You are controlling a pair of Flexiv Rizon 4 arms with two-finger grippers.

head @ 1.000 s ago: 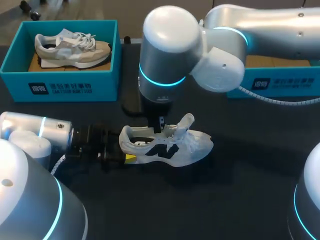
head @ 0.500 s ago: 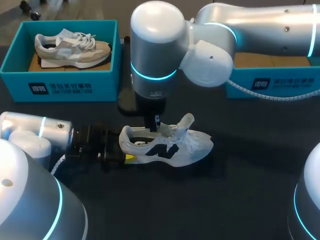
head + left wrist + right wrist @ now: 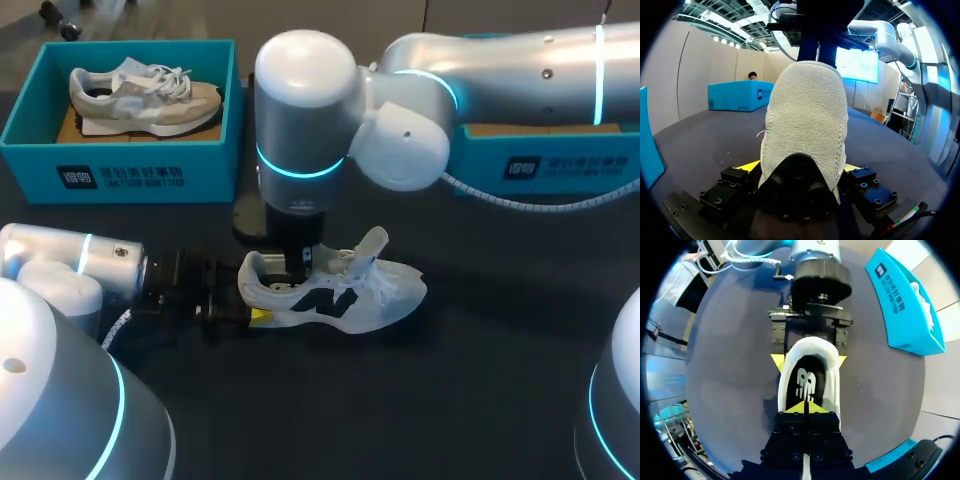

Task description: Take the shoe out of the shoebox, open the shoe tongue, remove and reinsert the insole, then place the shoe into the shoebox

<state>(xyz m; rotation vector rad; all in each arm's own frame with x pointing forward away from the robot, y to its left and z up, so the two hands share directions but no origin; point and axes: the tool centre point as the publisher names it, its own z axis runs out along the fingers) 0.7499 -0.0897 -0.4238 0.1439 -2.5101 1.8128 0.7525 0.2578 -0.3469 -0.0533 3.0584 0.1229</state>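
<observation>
A white shoe (image 3: 345, 292) with a dark logo lies on its sole mid-table, toe pointing right, tongue (image 3: 372, 243) pulled up. My left gripper (image 3: 250, 297) comes in from the left, its yellow tips pressing both sides of the heel (image 3: 805, 120). Coming down from above, my right gripper (image 3: 301, 260) is shut with its tips (image 3: 805, 407) together inside the shoe's opening, just over the dark insole (image 3: 806, 382). Whether they pinch the insole I cannot tell. In the right wrist view my left gripper (image 3: 809, 361) flanks the heel ahead of my right one.
A teal shoebox (image 3: 120, 165) at the back left holds a beige shoe (image 3: 140, 95). A second teal shoebox (image 3: 560, 165) stands at the back right, behind my right arm. The dark table shows bare in front of the white shoe.
My right arm has swung left and lowered, bringing its shut gripper from beside the tongue down into the shoe's opening. The left gripper and the shoe have stayed put.
</observation>
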